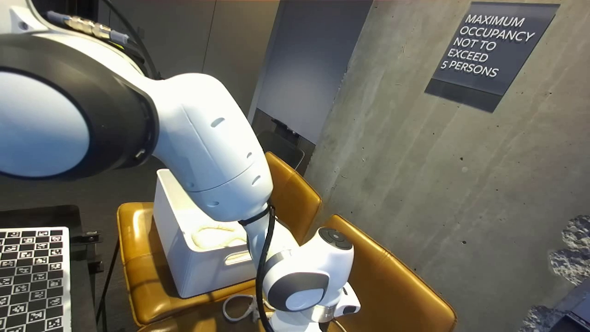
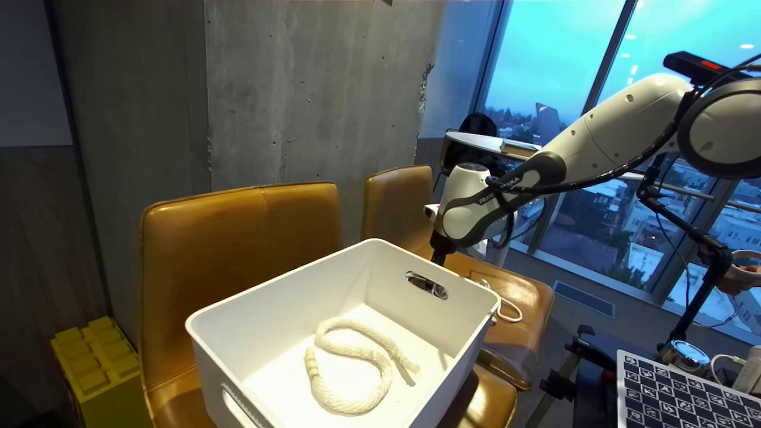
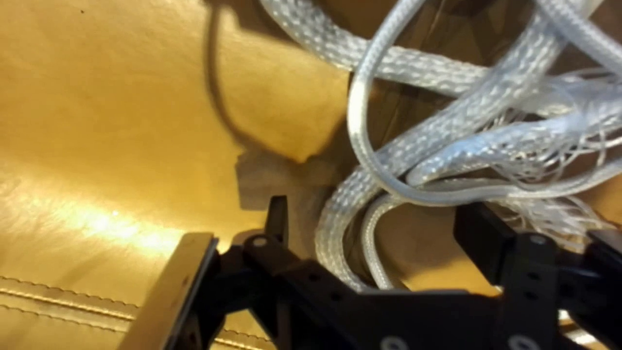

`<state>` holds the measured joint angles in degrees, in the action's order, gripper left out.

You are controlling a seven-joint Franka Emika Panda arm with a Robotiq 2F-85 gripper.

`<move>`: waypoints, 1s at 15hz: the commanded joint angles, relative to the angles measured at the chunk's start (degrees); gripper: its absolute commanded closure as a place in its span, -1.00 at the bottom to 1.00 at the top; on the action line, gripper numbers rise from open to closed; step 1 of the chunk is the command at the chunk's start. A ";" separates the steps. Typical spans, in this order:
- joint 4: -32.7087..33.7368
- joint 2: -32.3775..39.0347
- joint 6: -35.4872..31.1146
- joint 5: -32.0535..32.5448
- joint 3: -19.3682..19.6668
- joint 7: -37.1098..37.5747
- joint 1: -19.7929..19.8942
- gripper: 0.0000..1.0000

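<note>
My gripper (image 3: 378, 228) is open over a tan leather chair seat (image 3: 121, 121) in the wrist view. A bundle of white rope lies below it: a thick braided rope (image 3: 335, 218) and a thinner white cord (image 3: 371, 243) curve between the spread fingers. Both run up to a frayed tangle (image 3: 549, 150) at the right. The fingers are not closed on them; whether a finger touches the rope I cannot tell. In an exterior view the gripper (image 2: 439, 254) points down behind a white bin (image 2: 285, 279), and the white cord (image 2: 511, 312) shows on the seat.
The white bin also shows in an exterior view (image 1: 212, 274), standing on a tan chair (image 1: 138, 258). A thick white rope (image 2: 357, 356) lies curled inside it. A second chair's back (image 2: 395, 208) and a concrete wall (image 2: 321, 107) stand behind. A patterned board (image 2: 684, 392) lies nearby.
</note>
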<state>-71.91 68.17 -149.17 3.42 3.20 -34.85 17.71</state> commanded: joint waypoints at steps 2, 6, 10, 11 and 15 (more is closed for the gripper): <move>-0.54 -1.73 1.51 1.14 -1.34 1.21 0.90 0.03; 0.42 -0.66 1.63 1.42 -0.86 1.50 1.23 0.58; 1.54 0.51 1.90 1.49 -0.47 1.50 2.24 0.47; 1.66 0.72 1.94 1.49 -0.47 1.51 2.48 0.45; 1.36 0.75 2.04 1.52 -0.55 1.70 2.84 0.89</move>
<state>-71.86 68.41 -149.07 3.53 3.07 -34.15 20.15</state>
